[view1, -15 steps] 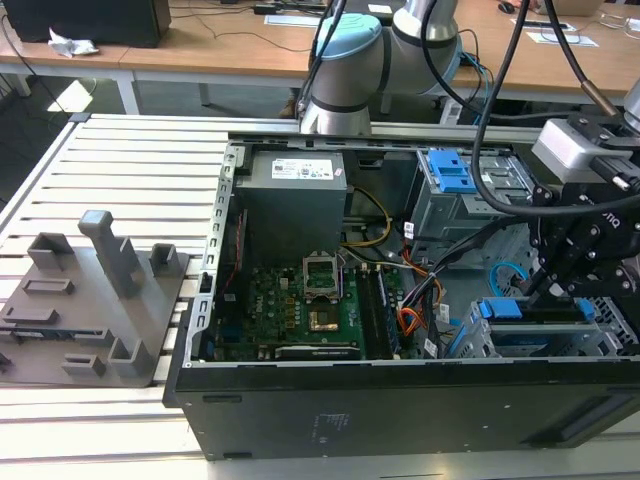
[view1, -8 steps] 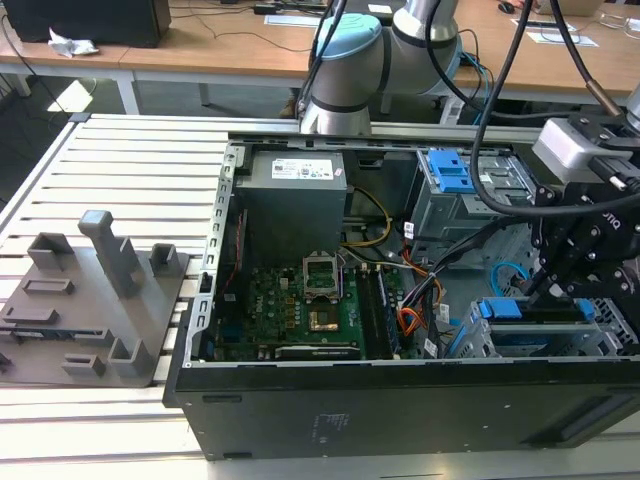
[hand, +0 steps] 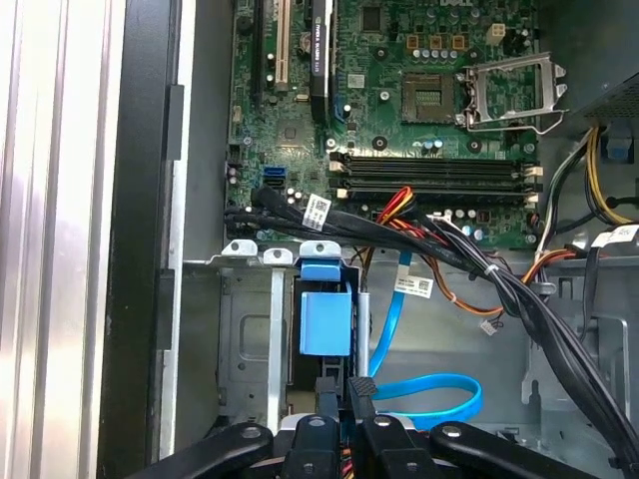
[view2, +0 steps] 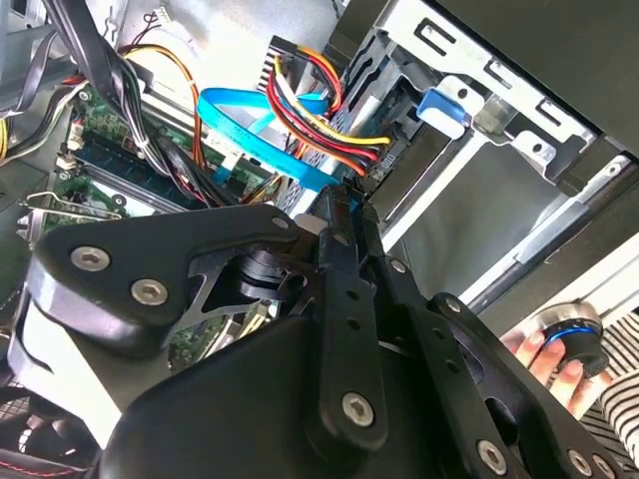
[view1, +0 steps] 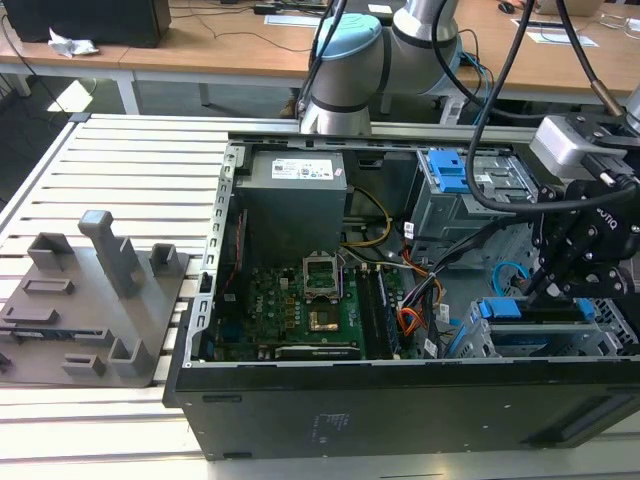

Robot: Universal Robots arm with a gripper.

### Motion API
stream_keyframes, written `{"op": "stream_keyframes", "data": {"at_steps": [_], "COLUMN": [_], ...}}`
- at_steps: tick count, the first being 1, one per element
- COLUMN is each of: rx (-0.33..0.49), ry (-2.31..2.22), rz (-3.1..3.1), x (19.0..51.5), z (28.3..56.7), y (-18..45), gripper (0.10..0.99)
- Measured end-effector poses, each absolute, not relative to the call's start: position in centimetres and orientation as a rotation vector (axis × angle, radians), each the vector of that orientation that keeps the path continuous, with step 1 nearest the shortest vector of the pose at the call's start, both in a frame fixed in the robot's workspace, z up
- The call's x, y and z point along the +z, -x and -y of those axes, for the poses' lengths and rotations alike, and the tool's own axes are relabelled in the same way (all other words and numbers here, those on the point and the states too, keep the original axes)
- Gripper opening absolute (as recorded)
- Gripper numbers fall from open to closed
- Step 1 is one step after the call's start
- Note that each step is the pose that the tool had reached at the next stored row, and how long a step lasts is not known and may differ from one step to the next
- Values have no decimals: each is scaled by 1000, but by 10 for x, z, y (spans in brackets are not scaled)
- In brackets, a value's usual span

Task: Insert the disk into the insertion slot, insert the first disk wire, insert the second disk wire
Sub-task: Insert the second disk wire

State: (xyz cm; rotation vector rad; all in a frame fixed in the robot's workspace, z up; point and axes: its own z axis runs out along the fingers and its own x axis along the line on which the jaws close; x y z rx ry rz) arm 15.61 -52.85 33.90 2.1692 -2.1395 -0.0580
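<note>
Disk [hand: 325,321] (bright blue carrier), seated in insertion slot [hand: 245,334]

Labels are present, but we cannot read any print on them.
We see a white label on the grey power supply [view1: 294,170] in the exterior view, its lines too small to make out. In the first wrist view, small white tags [hand: 317,212] sit on the black cable bundle [hand: 499,284] and on a blue cable [hand: 414,384]; their marks stay illegible to us. White letters on the end effector [view1: 575,265] housing are likewise indistinct.
</note>
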Motion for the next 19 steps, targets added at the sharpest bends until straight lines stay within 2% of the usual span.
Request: {"op": "stream_keyframes", "data": {"at_steps": [6,7,8,15,16,19], "rx": [-58,-58,-58,-61,-72,-75], "ry": [-2170,-2169,-2169,-2171,-2176,-2180], "rz": [2140,2140,2140,2141,2145,2144], "x": [338,338,338,355,354,355], "z": [528,528,528,528,528,528], "y": [-156,-156,-156,-156,-156,-156], "gripper": [161,173,235,235,106,106]}}
